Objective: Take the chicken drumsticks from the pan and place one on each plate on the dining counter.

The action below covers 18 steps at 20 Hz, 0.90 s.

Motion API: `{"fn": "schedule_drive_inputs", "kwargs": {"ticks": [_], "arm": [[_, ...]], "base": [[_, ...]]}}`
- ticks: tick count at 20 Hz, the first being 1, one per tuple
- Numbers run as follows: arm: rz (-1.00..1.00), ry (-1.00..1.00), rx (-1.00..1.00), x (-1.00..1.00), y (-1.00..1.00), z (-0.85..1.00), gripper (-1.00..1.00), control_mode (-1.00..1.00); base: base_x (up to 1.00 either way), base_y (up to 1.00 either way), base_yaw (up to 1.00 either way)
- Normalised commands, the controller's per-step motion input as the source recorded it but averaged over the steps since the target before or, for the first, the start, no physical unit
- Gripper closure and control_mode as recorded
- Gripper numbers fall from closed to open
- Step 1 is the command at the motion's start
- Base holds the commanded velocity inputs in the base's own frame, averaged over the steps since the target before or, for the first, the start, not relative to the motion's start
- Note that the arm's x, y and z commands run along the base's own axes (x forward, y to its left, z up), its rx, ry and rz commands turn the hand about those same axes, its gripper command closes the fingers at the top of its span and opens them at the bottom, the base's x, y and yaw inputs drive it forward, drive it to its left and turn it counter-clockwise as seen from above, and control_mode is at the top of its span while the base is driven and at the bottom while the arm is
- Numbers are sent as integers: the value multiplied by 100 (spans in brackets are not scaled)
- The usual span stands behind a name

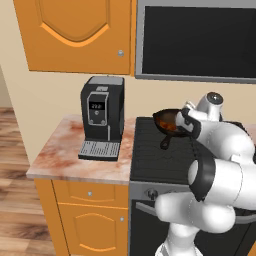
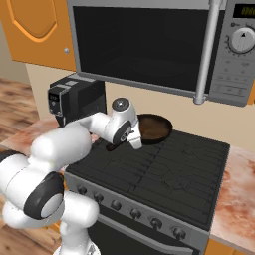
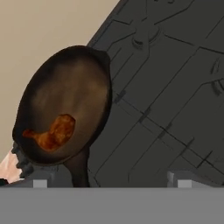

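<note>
The coffee machine (image 1: pixel 102 116) stands well to the tool's left, on the marbled surface (image 1: pixel 65 157). The pan (image 3: pixel 63 103) sits on the stove (image 3: pixel 175 87), ahead of the tool (image 3: pixel 111 181) and left of its centerline. One chicken drumstick (image 3: pixel 54 133) lies inside, long axis roughly crosswise to the pan handle (image 3: pixel 78 168). The tool is released, jaws wide, holding nothing. The handle rises between tool and drumstick and may obstruct descent.

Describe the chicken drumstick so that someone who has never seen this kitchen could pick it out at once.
Start at the black stove under the microwave. At its back left corner, near the wall, sits a round dark pan with a long black handle. Inside it lies the chicken drumstick, a small orange-brown lump and the only bright, warm-coloured thing against the pan's dark base.
</note>
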Motion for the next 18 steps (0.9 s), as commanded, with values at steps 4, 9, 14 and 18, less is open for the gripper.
{"fn": "schedule_drive_inputs", "kwargs": {"ticks": [4,9,14,18], "arm": [[3,0,0,45,0,0,-100,-100],[1,0,0,55,0,-4,-100,-100],[1,0,0,41,3,-5,-100,-100],[0,0,-1,11,14,-19,-100,-100]], "base": [[0,0,0],[0,0,0],[0,0,0],[0,0,0]]}}
